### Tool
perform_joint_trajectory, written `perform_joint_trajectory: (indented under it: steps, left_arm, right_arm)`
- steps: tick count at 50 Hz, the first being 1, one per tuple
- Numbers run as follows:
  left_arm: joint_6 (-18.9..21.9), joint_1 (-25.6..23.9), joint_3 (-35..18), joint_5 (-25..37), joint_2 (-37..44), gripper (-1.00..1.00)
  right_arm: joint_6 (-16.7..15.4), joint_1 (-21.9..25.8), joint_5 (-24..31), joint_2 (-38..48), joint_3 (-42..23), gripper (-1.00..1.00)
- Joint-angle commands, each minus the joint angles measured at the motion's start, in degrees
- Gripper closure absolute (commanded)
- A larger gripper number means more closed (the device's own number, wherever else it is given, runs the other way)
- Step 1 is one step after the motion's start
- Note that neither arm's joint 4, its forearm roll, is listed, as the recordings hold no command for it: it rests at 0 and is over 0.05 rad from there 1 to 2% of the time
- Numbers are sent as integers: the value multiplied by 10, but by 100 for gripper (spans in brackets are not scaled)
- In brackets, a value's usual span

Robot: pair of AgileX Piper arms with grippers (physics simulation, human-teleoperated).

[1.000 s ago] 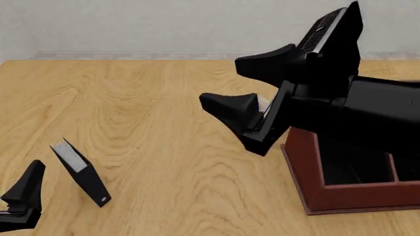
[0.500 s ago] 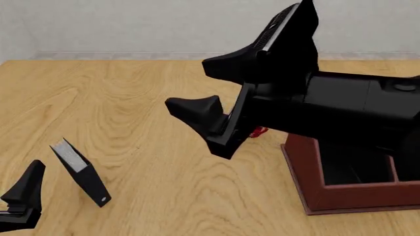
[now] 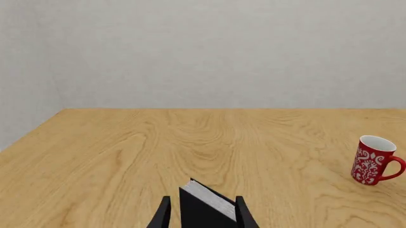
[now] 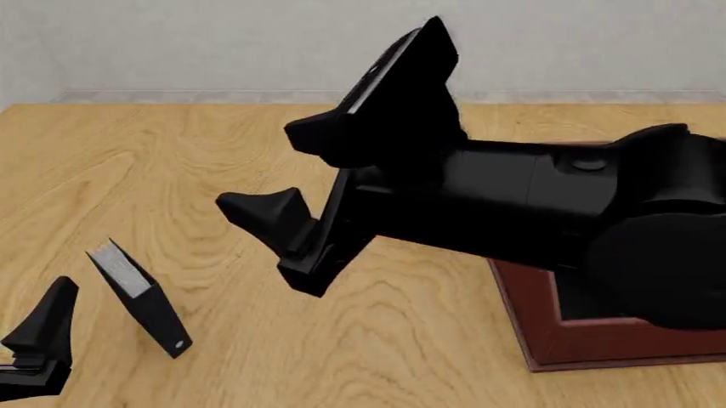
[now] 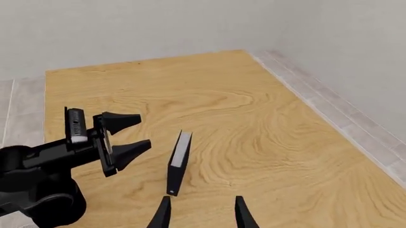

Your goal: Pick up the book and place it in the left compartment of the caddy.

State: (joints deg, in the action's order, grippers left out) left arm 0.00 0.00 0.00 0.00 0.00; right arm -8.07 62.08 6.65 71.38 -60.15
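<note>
The book (image 4: 138, 297) stands tilted on the wooden surface (image 4: 204, 170), untouched. The left claw (image 4: 34, 344) waits just beside it, spread wide. The right claw (image 4: 278, 174) hangs above, splayed and empty, well left of the caddy (image 4: 545, 336).

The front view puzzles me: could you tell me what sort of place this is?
Probably a simulated tabletop test scene, not a real room: a flat-rendered wooden table against plain grey walls, bearing only a book, a caddy and a red mug.

front: high, near side, facing far over desk (image 4: 227, 153) | left wrist: low, close behind book (image 3: 206, 209) | right wrist: high, facing left | shared: book
</note>
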Motion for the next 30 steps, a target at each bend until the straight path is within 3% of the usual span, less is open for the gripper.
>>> perform_joint_trajectory:
  steps: [1, 30]
  left_arm:
    - [0, 0, 0, 0, 0, -100]
    - [0, 0, 0, 0, 0, -100]
  right_arm:
    - [5, 17, -12, 32, -13, -100]
    - [-17, 28, -78, 101, -16, -100]
